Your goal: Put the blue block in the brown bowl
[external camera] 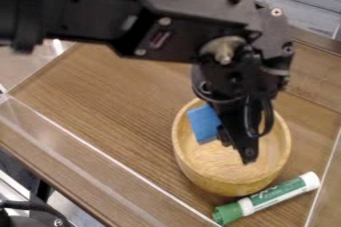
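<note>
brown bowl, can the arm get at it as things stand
Looks like yes: the end effector already hangs over the brown bowl with the blue block, and nothing visible blocks the way down.

From my station, I see my black arm (140, 12) reaching across from the upper left, its gripper (237, 139) pointed down over the bench's right-hand side, jaws gripping.

The black end effector (238, 121) hides the right side of the blue block (205, 123) and the far part of the brown bowl's rim (229, 163). The arm (134, 12) runs out of the picture's top and covers the table's (100, 102) far edge in part. The lettering on the green-and-white marker (266, 198) is too small to read.
</note>
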Robot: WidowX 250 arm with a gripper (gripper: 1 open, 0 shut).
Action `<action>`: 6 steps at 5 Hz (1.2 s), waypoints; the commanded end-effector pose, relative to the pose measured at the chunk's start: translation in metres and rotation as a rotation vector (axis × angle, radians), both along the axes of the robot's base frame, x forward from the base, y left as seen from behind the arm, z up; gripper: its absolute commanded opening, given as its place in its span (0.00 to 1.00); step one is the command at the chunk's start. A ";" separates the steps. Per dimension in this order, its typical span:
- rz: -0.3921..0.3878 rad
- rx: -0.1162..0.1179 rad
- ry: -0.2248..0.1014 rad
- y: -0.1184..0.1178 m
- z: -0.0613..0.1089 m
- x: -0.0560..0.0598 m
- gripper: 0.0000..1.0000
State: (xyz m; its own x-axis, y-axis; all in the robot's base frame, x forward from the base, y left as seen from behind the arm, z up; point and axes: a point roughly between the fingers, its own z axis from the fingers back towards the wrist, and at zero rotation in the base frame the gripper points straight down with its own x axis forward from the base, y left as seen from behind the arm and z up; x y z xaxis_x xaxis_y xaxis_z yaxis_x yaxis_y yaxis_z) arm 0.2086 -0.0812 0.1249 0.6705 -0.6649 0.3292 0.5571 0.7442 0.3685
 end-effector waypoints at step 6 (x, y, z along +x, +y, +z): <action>0.014 -0.046 -0.029 0.001 -0.001 0.011 0.00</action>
State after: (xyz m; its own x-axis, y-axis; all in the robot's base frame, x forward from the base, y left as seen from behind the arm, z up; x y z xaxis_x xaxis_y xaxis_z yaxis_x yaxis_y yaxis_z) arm 0.2143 -0.0793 0.1160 0.6766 -0.6484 0.3489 0.5494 0.7601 0.3470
